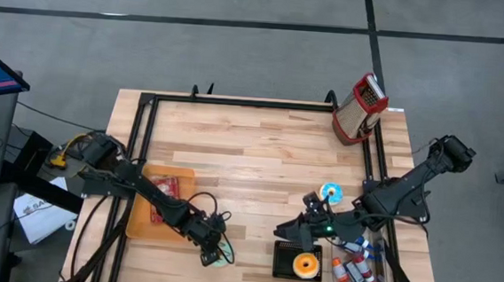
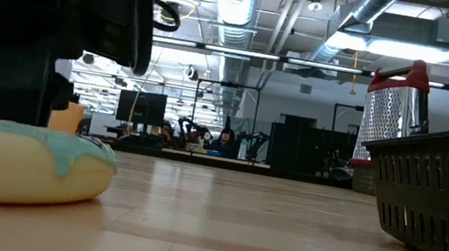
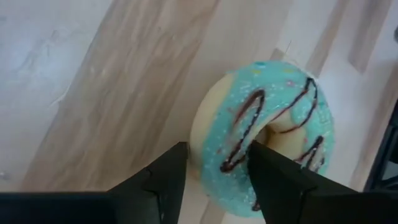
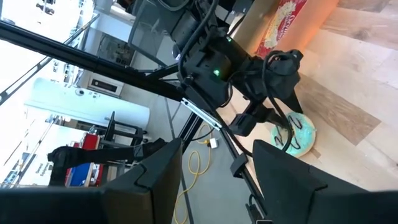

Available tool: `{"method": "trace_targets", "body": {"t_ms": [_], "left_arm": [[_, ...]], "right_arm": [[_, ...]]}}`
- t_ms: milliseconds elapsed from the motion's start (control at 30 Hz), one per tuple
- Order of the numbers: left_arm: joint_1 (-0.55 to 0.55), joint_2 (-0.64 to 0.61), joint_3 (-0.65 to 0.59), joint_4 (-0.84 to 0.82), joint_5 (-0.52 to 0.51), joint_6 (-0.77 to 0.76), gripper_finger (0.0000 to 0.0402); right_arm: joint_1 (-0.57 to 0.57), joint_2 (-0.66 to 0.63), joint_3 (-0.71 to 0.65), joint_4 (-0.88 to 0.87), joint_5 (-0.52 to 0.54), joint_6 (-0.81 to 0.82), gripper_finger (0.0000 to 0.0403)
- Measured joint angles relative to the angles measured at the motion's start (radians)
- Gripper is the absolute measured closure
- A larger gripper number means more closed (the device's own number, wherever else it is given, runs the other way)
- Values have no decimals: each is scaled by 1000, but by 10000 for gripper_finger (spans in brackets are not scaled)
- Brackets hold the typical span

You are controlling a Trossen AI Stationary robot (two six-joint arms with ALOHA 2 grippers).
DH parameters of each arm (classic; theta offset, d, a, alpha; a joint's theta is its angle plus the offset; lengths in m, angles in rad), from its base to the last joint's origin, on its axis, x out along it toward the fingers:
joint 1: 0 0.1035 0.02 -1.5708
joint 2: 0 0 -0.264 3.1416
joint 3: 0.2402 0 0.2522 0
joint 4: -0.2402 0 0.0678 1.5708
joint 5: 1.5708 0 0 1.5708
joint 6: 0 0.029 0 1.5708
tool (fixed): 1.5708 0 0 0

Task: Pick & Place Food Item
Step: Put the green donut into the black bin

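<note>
Left gripper [image 3: 217, 171] is low over the front edge of the wooden table [image 1: 260, 150], right above a doughnut with turquoise icing and dark chocolate lines [image 3: 267, 130]. Its two dark fingers [image 3: 163, 182] stand partly open, one on each side of the doughnut's near rim, and they seem to touch the icing, but I cannot tell if they really press it. The doughnut lies flat on the wood, as the low view shows it [image 2: 21, 163]. In the high view it sits near the front edge [image 1: 218, 256], just beside an orange tray [image 1: 142, 218] that carries a red food packet [image 1: 165, 186].

Right gripper [image 1: 292, 234] waits above the table, next to a black basket [image 1: 283, 266] with an orange-iced doughnut [image 1: 305, 266] inside; its fingers are apart and hold nothing. A red-handled metal grater [image 1: 359, 106] stands at the far right corner.
</note>
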Motion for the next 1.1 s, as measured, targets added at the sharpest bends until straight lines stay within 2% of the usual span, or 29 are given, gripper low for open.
{"method": "trace_targets", "body": {"t_ms": [167,400,600,733,933,1100], "left_arm": [[-1,-8,-2,21,-57,-15,287],[10,-96,-2,28,-206,-17,353],[47,-198,-2,111,-345,-7,353],[72,-242,0,209,-405,59,350],[82,-255,67,219,-488,172,350],[91,-255,102,220,-519,224,350]], "right_arm": [[1,0,0,-4,0,3,214],[1,0,0,-16,0,-17,214],[0,0,0,-22,0,-101,214],[-16,0,1,-35,-1,-169,213],[-51,0,1,-101,-1,-180,212],[-83,0,1,-107,-4,-173,182]]}}
